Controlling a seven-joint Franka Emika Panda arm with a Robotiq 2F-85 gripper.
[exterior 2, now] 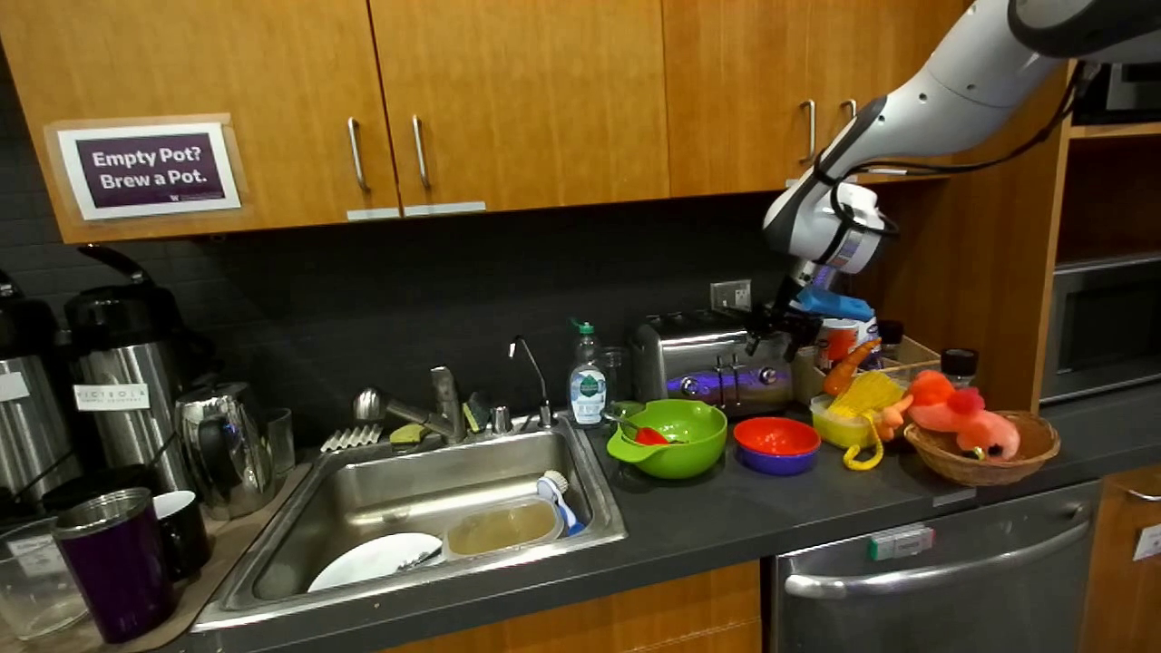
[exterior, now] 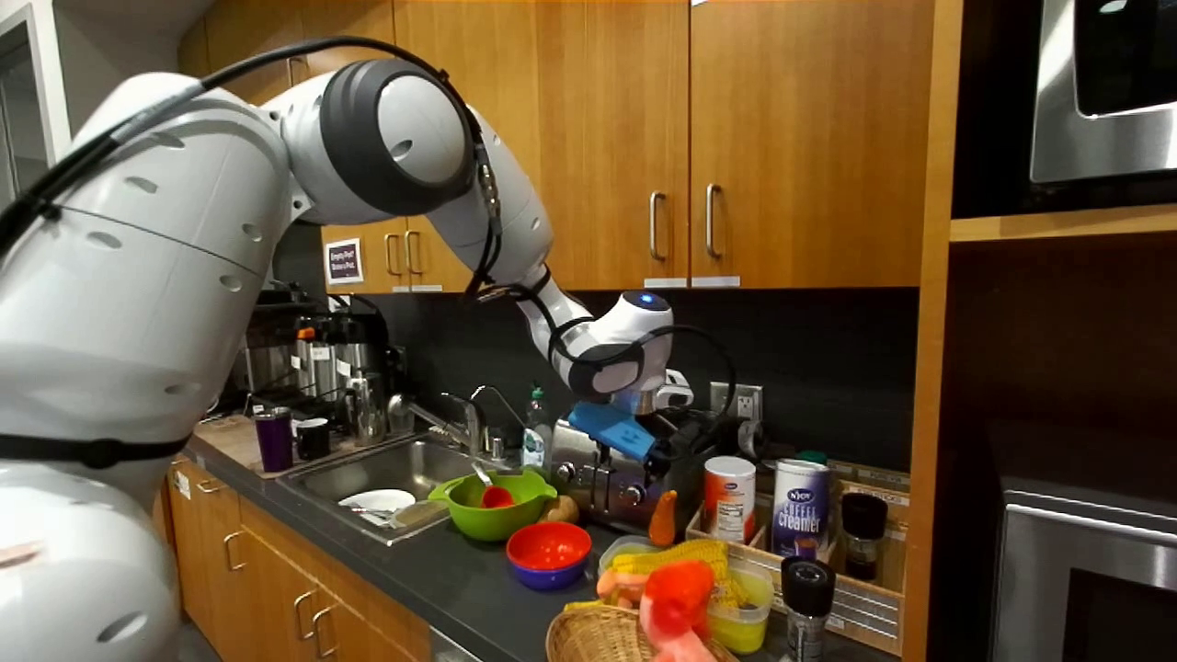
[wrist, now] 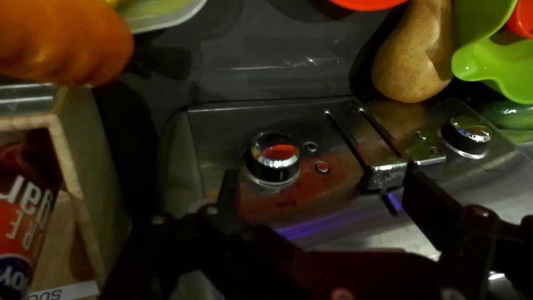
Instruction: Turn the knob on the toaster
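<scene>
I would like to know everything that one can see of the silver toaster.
The toaster is a low, wide, shiny box, metal by its look, with rounded edges and dark slots in its top. Its front carries two round knobs, small buttons and, between the knobs, two raised levers. It stands upright on the dark counter, behind the green bowl. The open claw hangs close to it, and a brown pear-shaped thing lies at its front; whether either touches it, I cannot tell.

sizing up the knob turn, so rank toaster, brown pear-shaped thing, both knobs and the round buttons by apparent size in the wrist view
Toaster
Brown pear-shaped thing, even cut off
Knob with the red reflection and other knob: too alike to rank
Round buttons
</scene>
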